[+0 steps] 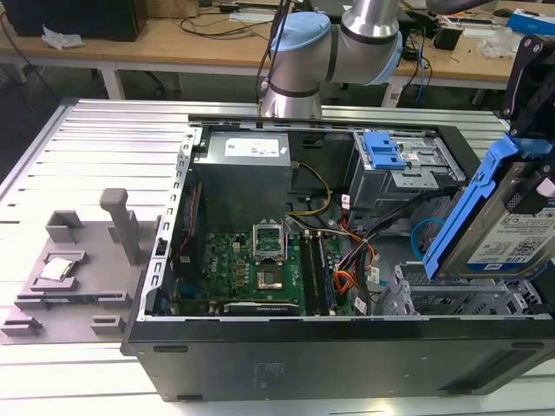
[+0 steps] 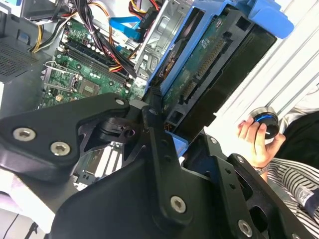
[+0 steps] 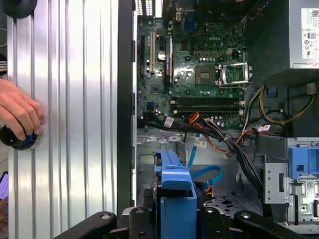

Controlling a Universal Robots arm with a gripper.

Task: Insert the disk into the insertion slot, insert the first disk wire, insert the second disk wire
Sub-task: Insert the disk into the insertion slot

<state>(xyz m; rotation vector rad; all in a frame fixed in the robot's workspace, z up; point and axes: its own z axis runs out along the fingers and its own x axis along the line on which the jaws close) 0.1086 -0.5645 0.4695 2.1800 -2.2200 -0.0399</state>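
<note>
A ribbed metal table [image 1: 95, 139] stands before cluttered workbenches [image 1: 173, 39]. The hand [image 3: 175, 217] clamps the disk [image 1: 512, 234], its long axis steeply tilted above the insertion slot [image 1: 460, 299].

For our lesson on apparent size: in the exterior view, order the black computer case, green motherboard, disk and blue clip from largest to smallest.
1. black computer case
2. green motherboard and disk: alike; the disk is nearer the camera and cut by the frame, so unranked
3. blue clip
</note>
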